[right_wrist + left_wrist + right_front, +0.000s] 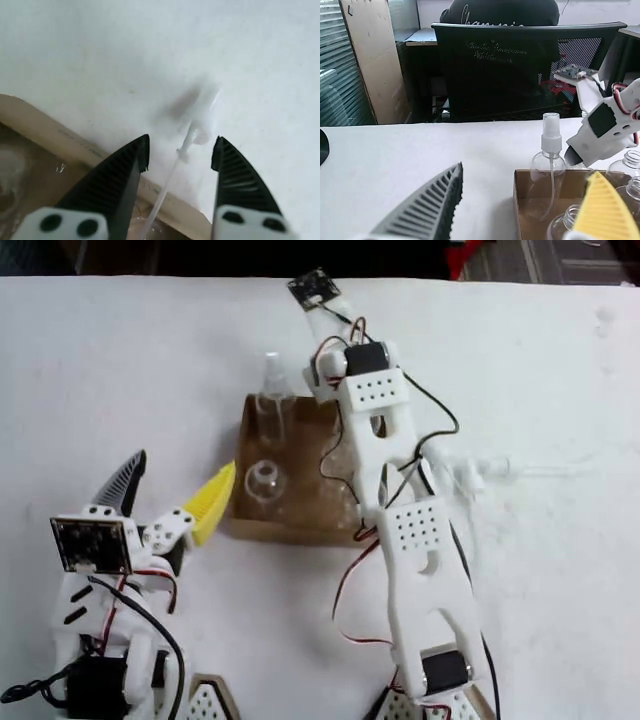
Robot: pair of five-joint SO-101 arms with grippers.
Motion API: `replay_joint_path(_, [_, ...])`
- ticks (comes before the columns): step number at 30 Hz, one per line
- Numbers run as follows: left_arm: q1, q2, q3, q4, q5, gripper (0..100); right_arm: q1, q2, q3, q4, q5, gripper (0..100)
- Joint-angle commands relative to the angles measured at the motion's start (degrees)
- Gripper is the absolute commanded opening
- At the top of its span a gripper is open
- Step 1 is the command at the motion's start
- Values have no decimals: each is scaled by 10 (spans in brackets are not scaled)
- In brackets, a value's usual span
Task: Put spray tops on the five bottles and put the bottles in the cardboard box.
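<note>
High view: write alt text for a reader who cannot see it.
A cardboard box on a white table holds clear bottles, one with a spray top. The right arm stretches over it; the left gripper, open, sits beside it.

The left gripper (525,171) has its grey and yellow fingers spread wide on the left side of the box (519,210). One bottle (547,175) with a spray top (551,132) fitted stands upright at the box's far left corner; uncapped bottles (630,165) stand to its right. The right arm (605,130) hangs over the box, beside that bottle.
</note>
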Motion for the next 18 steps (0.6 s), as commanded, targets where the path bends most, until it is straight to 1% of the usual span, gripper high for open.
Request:
replay_joint_path(1, [-7, -3, -7, -12, 6, 373, 11, 2, -4, 4, 9, 180])
replay_joint_path(6, [-7, -3, -7, -11, 6, 373, 30, 22, -4, 8, 9, 175])
replay_joint_path(8, [-7, -3, -7, -11, 6, 373, 36, 23, -4, 8, 16, 135])
replay_joint_path(12, [-7, -3, -7, -11, 6, 373, 36, 23, -4, 8, 72, 18])
replay_joint_path(18, [-7, -3, -7, -11, 6, 373, 47, 17, -11, 10, 78, 15])
